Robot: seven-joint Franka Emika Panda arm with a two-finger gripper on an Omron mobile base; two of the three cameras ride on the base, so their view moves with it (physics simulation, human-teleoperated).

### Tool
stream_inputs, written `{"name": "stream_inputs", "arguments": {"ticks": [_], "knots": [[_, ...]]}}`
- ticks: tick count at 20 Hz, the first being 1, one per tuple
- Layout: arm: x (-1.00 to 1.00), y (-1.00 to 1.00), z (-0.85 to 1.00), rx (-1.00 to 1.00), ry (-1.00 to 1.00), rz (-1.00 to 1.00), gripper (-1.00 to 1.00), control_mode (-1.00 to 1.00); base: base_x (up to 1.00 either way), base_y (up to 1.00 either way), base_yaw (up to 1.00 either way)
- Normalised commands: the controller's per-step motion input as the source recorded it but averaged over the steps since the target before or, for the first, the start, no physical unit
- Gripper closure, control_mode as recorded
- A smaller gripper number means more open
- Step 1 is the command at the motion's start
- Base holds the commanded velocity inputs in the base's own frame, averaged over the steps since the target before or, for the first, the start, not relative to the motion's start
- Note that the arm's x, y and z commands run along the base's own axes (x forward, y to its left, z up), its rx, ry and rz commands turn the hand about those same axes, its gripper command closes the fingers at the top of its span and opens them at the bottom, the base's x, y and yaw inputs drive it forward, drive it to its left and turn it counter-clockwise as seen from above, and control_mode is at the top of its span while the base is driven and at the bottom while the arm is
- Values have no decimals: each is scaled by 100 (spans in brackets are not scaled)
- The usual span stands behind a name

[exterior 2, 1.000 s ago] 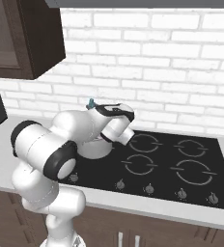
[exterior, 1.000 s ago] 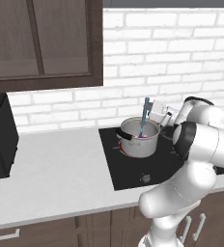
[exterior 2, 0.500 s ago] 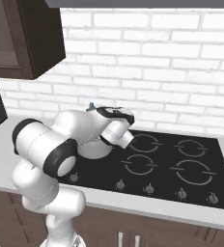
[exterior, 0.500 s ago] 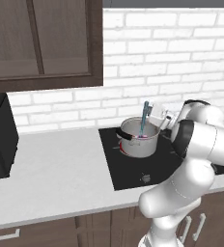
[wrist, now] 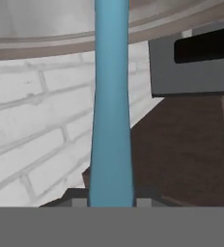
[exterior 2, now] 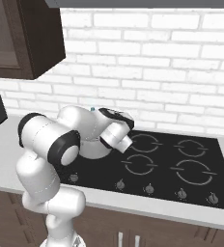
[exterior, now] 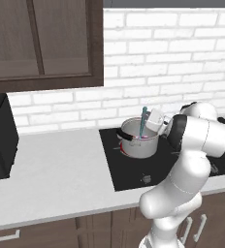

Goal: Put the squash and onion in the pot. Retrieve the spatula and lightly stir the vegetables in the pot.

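Pot (exterior: 138, 141) on black cooktop (exterior: 134, 167), grey counter (exterior: 56, 174), brick wall (exterior: 182, 63)

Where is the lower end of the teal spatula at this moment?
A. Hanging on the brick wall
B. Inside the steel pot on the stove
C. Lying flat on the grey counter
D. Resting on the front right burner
B. In the left base view the spatula stands nearly upright with its lower end inside the pot, while the gripper is shut on its stem.
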Motion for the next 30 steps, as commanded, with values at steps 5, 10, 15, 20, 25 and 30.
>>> {"name": "stream_inputs", "arguments": {"ticks": [5,10,15,20,25,30], "knots": [[33,0,-19,0,-1,-7,100,-100,0,0,0],[32,0,-6,2,-5,-7,100,-100,0,0,0],[6,0,0,1,-4,-7,100,-100,0,0,0],[-26,5,-9,4,0,-9,100,-100,0,0,0],[-27,-19,-2,0,13,-12,100,-100,0,0,0],[1,-18,0,0,3,-8,100,-100,0,0,0]]}}
